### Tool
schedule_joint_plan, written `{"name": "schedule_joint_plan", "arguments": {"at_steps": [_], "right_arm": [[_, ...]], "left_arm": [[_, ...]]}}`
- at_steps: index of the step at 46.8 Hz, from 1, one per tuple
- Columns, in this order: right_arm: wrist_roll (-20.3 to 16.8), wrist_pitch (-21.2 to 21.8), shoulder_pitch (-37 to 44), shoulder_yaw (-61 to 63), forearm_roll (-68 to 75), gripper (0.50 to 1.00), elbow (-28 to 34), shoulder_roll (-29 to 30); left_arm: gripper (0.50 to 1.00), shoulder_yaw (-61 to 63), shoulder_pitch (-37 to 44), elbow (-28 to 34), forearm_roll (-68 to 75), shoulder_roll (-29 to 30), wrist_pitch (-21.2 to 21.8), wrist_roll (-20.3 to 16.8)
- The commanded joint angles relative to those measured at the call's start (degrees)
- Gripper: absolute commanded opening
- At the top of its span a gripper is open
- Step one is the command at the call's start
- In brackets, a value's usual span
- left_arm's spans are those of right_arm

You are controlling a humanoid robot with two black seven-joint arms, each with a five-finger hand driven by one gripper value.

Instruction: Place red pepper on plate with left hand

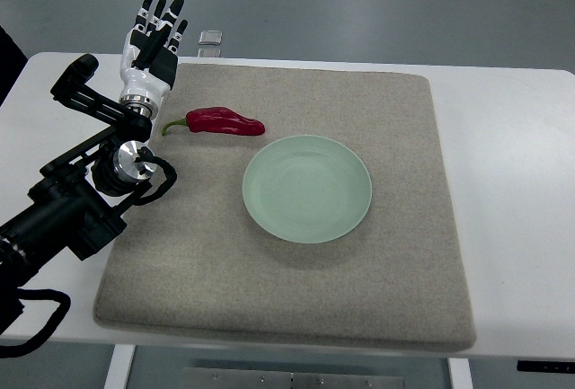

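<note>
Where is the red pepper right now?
In the top view, the red pepper lies on the grey mat, just up-left of the green plate and right of the open left hand.

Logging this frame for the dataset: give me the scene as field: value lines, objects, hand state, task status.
surface: grey mat on a white table
red pepper: lying on the mat, green stem pointing left, just beyond the plate's far-left rim, apart from it
plate: pale green, empty, near the mat's centre
left hand: fingers extended, holding nothing, at the mat's far-left corner, left of the pepper
right hand: not in view
other: small silvery object on the floor beyond the table
task status: pepper not grasped, not yet on plate
</note>
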Motion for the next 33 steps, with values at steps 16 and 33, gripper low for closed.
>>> {"name": "schedule_joint_plan", "arguments": {"at_steps": [16, 33], "right_arm": [[0.0, 0.0, 0.0, 0.0, 0.0, 0.932, 0.0, 0.0], [0.0, 0.0, 0.0, 0.0, 0.0, 0.932, 0.0, 0.0]], "left_arm": [[0.996, -0.03, 0.01, 0.96, 0.18, 0.0, -2.16, 0.0], [0.999, 0.5, 0.28, 1.32, 0.09, -0.09, -2.16, 0.0]]}}
